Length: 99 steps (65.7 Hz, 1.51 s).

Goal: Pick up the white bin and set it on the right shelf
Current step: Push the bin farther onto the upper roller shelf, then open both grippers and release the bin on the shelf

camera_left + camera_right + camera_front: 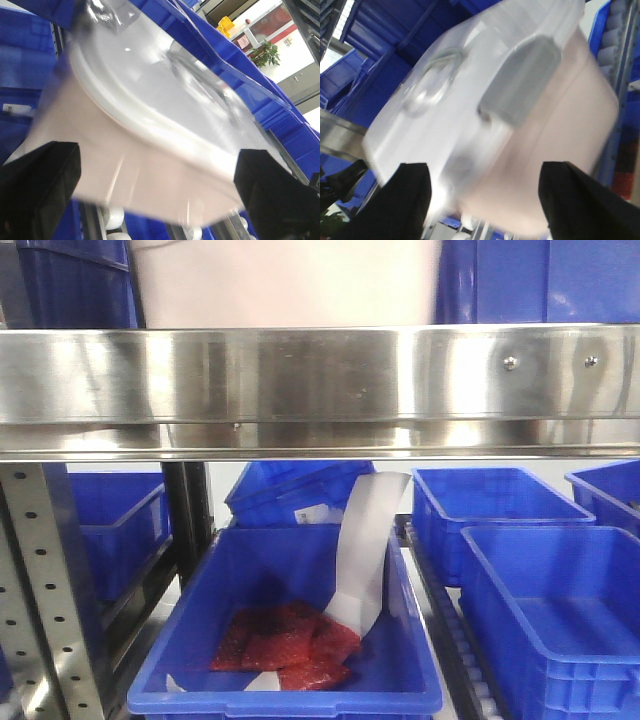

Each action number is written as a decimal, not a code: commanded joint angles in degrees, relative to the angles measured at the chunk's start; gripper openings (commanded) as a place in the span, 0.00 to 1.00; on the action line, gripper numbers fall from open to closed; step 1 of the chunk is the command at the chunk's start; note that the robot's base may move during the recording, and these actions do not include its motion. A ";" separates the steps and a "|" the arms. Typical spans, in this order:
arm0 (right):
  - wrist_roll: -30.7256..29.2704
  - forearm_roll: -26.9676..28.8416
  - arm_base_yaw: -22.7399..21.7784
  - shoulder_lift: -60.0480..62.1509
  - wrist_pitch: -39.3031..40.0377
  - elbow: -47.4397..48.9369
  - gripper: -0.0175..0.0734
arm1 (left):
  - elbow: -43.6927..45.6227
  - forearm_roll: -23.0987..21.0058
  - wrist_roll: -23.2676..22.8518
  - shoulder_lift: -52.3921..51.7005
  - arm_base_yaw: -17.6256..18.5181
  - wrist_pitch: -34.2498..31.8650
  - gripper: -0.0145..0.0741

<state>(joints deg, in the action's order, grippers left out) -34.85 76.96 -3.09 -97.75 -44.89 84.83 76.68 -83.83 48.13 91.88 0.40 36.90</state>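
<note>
- In the front view we see the white bin on the upper shelf, behind its polished stainless rail with two rivets; only the bin's matte pinkish-white wall shows above the rail.
- Blue crates flank the bin on the same level.
- A perforated grey upright carries the rail at the left.
- Below, a blue crate holds red packets and a curled white paper strip.
- Left gripper: black fingers spread wide on either side of the bin's blurred side; the glossy white lid has a rounded rim. We cannot tell whether the pads touch.
- Right gripper: fingers likewise wide apart around the bin's rounded corner, with a grey oblong patch on the lid; contact cannot be judged.
</note>
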 commanded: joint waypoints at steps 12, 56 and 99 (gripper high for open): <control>-0.35 3.59 -2.97 2.82 -2.31 2.03 0.75 | 2.28 -3.75 0.37 -2.43 -0.85 0.23 0.44; -0.30 -10.04 -0.46 11.58 14.96 5.11 0.26 | 2.28 9.32 -3.14 -14.62 -2.78 -12.42 0.03; -5.44 -26.19 6.08 44.39 54.40 -44.09 0.25 | -40.17 19.87 1.81 -51.79 -1.71 -41.94 0.03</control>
<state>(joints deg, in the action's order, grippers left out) -39.01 50.95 3.06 -58.64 3.08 43.31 38.22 -63.52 49.61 44.99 -1.66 0.00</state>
